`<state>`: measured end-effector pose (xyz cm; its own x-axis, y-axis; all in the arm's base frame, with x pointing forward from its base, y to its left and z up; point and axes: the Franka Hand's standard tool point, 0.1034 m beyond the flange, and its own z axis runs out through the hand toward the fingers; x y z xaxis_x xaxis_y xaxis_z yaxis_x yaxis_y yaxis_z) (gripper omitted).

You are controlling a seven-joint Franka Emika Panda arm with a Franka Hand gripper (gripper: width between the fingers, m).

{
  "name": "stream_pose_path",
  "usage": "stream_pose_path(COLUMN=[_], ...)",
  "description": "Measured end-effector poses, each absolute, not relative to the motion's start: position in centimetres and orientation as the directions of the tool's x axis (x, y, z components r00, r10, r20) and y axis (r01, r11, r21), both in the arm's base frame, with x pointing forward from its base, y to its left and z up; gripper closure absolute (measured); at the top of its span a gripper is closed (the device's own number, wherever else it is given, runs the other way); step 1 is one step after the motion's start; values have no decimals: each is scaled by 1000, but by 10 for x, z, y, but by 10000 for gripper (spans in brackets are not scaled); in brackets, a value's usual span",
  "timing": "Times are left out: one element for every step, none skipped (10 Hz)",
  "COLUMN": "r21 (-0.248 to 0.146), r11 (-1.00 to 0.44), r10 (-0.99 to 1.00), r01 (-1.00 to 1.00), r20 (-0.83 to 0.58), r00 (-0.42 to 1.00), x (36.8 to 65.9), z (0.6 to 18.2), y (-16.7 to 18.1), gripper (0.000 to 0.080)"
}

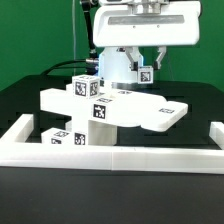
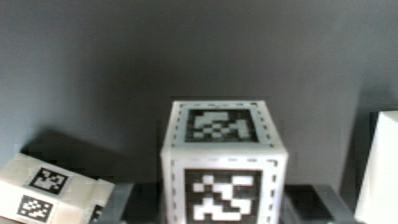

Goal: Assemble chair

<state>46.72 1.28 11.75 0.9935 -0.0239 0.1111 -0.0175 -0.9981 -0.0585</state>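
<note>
- While the gripper (image 1: 147,68) hangs above the table's far side, its fingers clasp a small white tagged block (image 1: 144,73), which the wrist view shows as a square block (image 2: 226,160) between the dark finger tips
- On the black table (image 1: 20,100) the chair's flat seat plate (image 1: 150,108) rests on tagged square legs (image 1: 86,88), one rising above it at the exterior view's left
- Along the near edge runs a low white border wall (image 1: 120,158)
- Behind stands the white robot arm (image 1: 112,62)
</note>
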Motion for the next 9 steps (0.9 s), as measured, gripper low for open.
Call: stream_pose_path(r21=[-59, -53, -42, -27, -15, -2, 5, 3, 3], r11=[-998, -998, -997, -995, -990, -985, -982, -983, -983], r10=[-24, 14, 58, 88, 135, 171, 184, 182, 183], r01=[-18, 20, 64, 93, 139, 174, 186, 184, 185], r20=[111, 114, 128, 139, 155, 165, 165, 162, 161], r00=[994, 993, 990, 986, 979, 971, 969, 970, 970], x=[467, 469, 477, 489, 504, 513, 519, 517, 517], z=[117, 118, 123, 132, 142, 146, 146, 145, 145], y=[13, 8, -6, -16, -27, -34, -40, -38, -38], gripper=[511, 511, 511, 511, 511, 511, 511, 511, 511])
